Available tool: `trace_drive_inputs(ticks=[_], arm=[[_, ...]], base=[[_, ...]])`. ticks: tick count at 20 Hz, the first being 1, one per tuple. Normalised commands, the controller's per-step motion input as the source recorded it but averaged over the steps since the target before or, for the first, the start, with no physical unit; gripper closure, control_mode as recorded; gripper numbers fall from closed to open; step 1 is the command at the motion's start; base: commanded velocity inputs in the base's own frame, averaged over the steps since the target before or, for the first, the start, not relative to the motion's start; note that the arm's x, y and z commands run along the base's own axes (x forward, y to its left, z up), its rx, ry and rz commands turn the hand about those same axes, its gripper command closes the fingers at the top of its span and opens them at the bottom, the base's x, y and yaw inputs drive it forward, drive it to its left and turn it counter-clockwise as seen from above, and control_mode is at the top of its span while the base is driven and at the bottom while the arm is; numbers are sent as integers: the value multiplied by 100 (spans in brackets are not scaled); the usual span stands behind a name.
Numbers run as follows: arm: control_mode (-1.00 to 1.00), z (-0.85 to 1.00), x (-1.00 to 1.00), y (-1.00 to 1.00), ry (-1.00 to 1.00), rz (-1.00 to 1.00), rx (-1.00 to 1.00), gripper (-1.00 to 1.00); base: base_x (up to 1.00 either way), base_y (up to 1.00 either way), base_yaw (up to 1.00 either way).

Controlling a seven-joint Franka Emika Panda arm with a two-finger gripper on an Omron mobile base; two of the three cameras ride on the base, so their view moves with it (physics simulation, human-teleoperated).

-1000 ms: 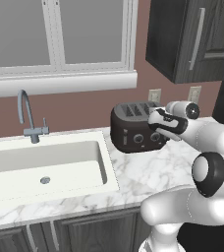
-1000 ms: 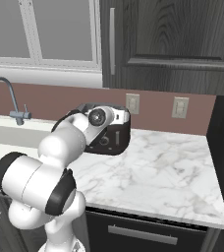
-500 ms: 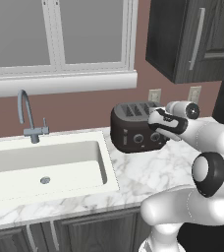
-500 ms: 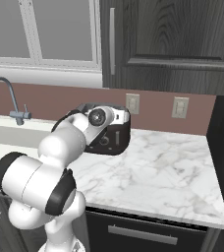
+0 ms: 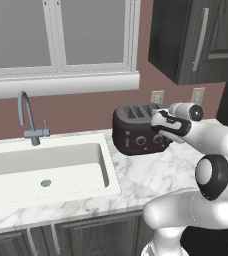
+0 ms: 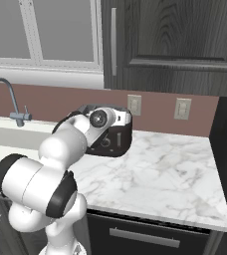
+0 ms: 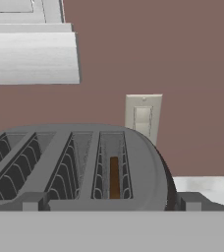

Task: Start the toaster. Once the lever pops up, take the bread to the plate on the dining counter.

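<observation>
So the toaster (image 5: 136,132) is parked on the marble worktop (image 5: 151,175), close to the back wall and just right of the sink (image 5: 46,170). Its long axis is laid along the wall, the two-knob front is turned toward the room, and the four slots are run front to back. The bread (image 7: 114,177) is seen standing upright in the slot nearest the toaster's right end, a thin brown edge well down inside.

The tool (image 5: 162,131) is held at the toaster's right end, near the top edge, with the jaws spread as wide as they go and nothing pinched between them. Whether the toaster is actually touched can't be told.

Behind it, a reddish-brown wall with light switch plates (image 6: 134,105), a window, and dark cabinets (image 6: 170,40) are seen.
</observation>
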Motion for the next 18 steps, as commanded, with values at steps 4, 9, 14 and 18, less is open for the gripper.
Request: trace_drive_inputs(ticks=[4, 9, 14, 18], arm=[[-100, 0, 0, 0, 0, 0, 0, -100], [-100, 0, 0, 0, 0, 0, 0, -100], [-100, 0, 0, 0, 0, 0, 0, -100], [-100, 0, 0, 0, 0, 0, 0, -100]], base=[[0, 0, 0], [0, 0, 0], [0, 0, 0], [0, 0, 0]])
